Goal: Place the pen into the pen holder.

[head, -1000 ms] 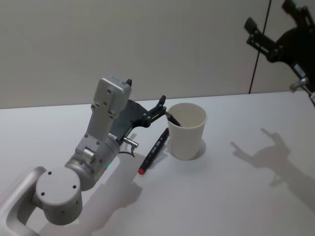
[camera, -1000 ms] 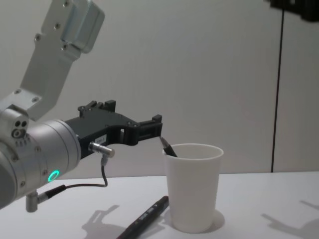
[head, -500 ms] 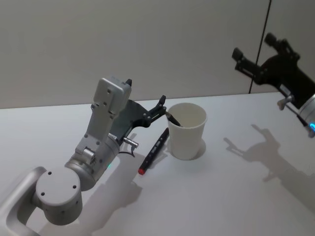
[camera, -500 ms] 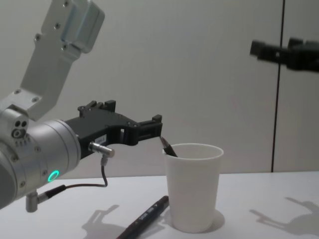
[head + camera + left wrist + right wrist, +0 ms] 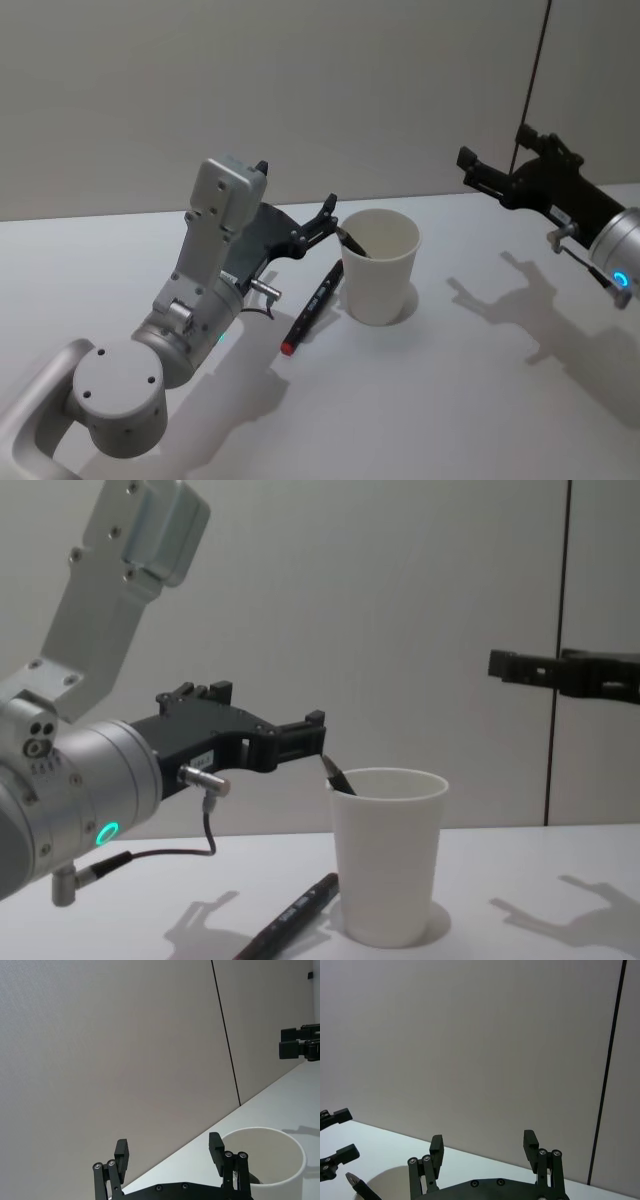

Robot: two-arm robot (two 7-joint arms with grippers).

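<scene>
White tapered paper cup [image 5: 380,272] holds one black pen [image 5: 352,242]; one red-ended pen [image 5: 313,308] lies beside. Left gripper [image 5: 170,1147] at rim, right gripper [image 5: 483,1141] well apart, both spread, empty.

Lab-like room: bare white table [image 5: 400,425], plain wall [image 5: 300,90].

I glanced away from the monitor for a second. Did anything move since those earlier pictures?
The right gripper has come down from the upper right and swung in toward the pen holder, jaws open, holding nothing. Unchanged: the left gripper is open at the holder's rim, one pen leans inside the holder, and the second pen lies on the table beside it.
</scene>
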